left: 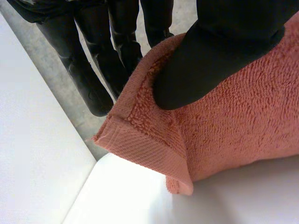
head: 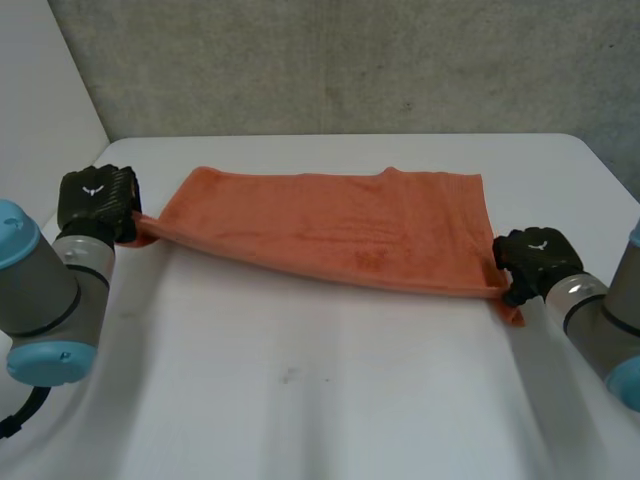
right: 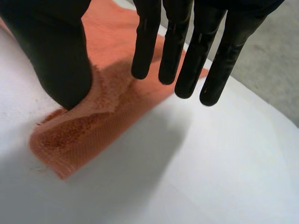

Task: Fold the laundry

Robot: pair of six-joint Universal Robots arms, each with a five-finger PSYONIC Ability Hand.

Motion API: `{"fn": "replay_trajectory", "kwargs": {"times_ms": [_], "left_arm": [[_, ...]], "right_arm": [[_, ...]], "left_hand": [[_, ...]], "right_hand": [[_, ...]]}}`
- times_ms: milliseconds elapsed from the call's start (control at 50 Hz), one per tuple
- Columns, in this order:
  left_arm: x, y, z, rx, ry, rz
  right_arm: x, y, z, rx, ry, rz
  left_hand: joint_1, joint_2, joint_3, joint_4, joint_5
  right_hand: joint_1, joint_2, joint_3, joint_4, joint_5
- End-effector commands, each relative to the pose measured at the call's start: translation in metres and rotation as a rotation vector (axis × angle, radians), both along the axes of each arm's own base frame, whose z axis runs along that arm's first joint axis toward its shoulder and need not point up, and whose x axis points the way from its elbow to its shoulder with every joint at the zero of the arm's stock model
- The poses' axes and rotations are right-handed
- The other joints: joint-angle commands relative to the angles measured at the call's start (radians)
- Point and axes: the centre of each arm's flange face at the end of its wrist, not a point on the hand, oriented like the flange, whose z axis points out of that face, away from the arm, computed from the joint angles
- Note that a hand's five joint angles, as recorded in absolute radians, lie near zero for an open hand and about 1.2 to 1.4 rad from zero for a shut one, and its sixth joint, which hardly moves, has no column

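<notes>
An orange towel (head: pixel 330 225) lies folded lengthwise on the white table (head: pixel 300 390), pulled taut between my two hands. My left hand (head: pixel 95 200) is at the towel's left near corner. In the left wrist view its thumb (left: pixel 210 60) presses the towel (left: pixel 233 135) against the fingers behind it, and the hemmed corner sticks out past the grip. My right hand (head: pixel 535 258) is at the right near corner. In the right wrist view its fingers (right: pixel 187 46) are straight and lifted off the towel (right: pixel 93 126), while the thumb (right: pixel 56 60) still rests on the corner.
Bare white table stretches in front of the towel toward me. A grey concrete wall (head: pixel 350 60) stands behind the table's far edge, and a white panel (head: pixel 40 80) rises at the far left. My left hand hangs close to the table's left edge.
</notes>
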Motion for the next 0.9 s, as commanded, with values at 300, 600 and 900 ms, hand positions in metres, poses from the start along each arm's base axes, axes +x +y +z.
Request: {"fn": "replay_trajectory", "kwargs": {"times_ms": [300,600,900], "left_arm": [[0.004,-0.003,0.005,-0.002,0.001,0.018],[0.021,-0.008,0.016,0.010,0.039,0.065],[0.020,-0.004,0.013,0.044,0.039,0.061]], "right_arm": [[-0.021,-0.002,-0.004,0.256,-0.506,-0.208],[-0.017,-0.003,-0.017,0.282,-0.500,-0.210],[-0.019,-0.010,0.005,0.160,-0.450,-0.189]], "left_hand": [[0.191,0.178,0.179,0.179,0.182],[0.191,0.178,0.179,0.179,0.182],[0.191,0.178,0.179,0.179,0.182]], "right_hand": [[0.065,-0.033,-0.033,-0.032,-0.050],[0.139,0.041,0.040,0.041,0.023],[0.763,0.665,0.665,0.665,0.648]]}}
